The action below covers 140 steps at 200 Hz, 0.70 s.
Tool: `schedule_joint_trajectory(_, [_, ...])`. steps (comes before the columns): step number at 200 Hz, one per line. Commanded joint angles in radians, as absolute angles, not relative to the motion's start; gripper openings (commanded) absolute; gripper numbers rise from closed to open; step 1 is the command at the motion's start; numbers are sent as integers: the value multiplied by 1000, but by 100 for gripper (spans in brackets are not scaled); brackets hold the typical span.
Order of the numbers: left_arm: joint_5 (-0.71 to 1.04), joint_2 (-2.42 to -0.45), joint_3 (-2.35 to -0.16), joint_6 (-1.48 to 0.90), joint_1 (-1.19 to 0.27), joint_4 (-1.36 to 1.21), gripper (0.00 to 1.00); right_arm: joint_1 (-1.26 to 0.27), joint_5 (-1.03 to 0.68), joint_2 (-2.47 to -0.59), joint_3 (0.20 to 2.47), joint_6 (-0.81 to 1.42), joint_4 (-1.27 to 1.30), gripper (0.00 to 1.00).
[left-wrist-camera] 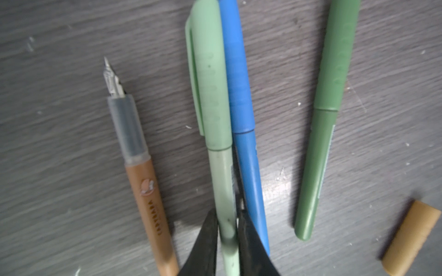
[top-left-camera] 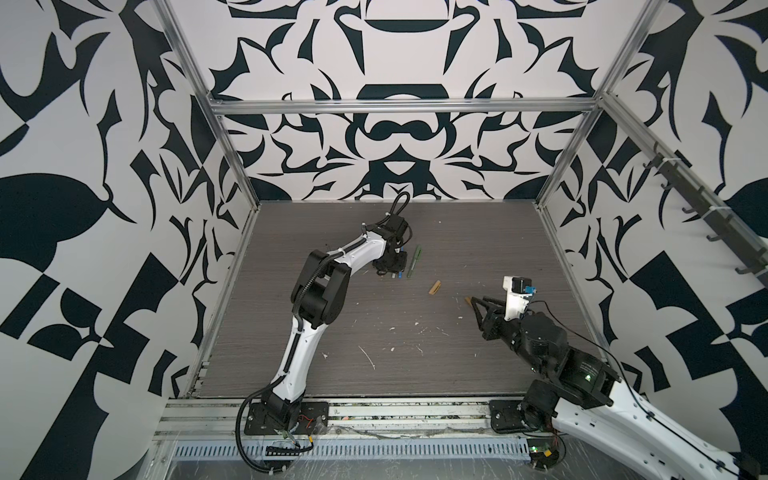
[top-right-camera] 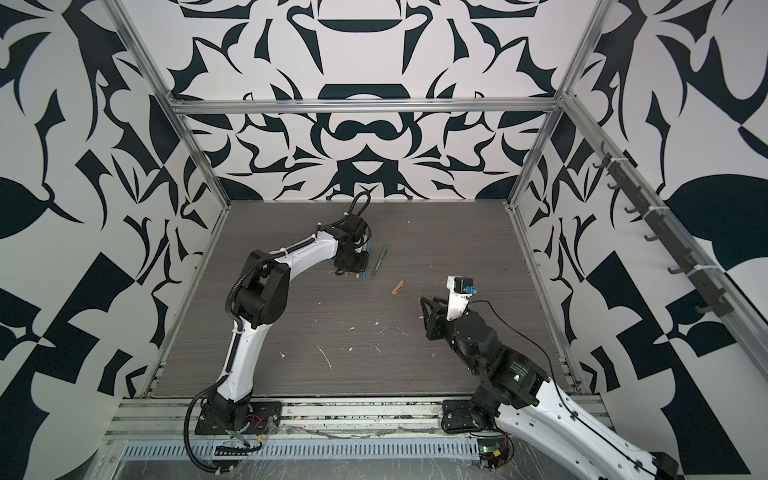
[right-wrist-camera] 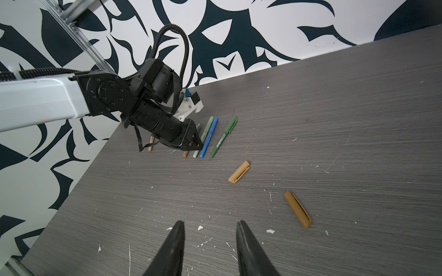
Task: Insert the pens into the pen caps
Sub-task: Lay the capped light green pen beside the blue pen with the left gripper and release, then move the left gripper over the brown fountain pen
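The left gripper (left-wrist-camera: 227,212) has its jaws narrowly astride the capped pale green pen (left-wrist-camera: 221,181), pinching or merely touching I cannot tell. Its wrist view shows the orange-brown pen (left-wrist-camera: 148,203) bare-nibbed on the left, the capped blue pen (left-wrist-camera: 248,167) touching on the right and the capped dark green pen (left-wrist-camera: 320,155) beyond. Further right lie the tan cap (right-wrist-camera: 239,175), then the orange-brown cap (right-wrist-camera: 297,209), plain only in the right wrist view, near the right gripper (right-wrist-camera: 210,223), whose jaws stand apart and empty.

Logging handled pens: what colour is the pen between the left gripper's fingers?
The pen is pale green, clearest in the left wrist view.
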State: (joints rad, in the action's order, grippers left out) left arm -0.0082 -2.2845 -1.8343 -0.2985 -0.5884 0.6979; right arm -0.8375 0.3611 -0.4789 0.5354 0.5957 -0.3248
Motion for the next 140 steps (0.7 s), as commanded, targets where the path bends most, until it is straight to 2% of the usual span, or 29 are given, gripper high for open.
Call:
schedule_joint_trajectory(1, [10, -2269, -1861, -297, -583, 741, 21, -834, 361, -481, 542, 603, -294, 39])
schedule_joint_trajectory(50, [34, -2203, -1859, -279, -586, 741, 24, -834, 347, -489, 545, 604, -285, 39])
schedule_joint_trajectory(88, [24, -2067, -1830, -248, -580, 735, 29, -834, 348, -495, 546, 601, -285, 39])
schedule_joint_trajectory(112, [-3, -1951, -1766, -244, -566, 688, 30, -834, 339, -514, 548, 593, -276, 39])
schedule_joint_trajectory(140, [-132, -1803, -1595, -309, -504, 565, 35, -834, 326, -549, 555, 573, -263, 38])
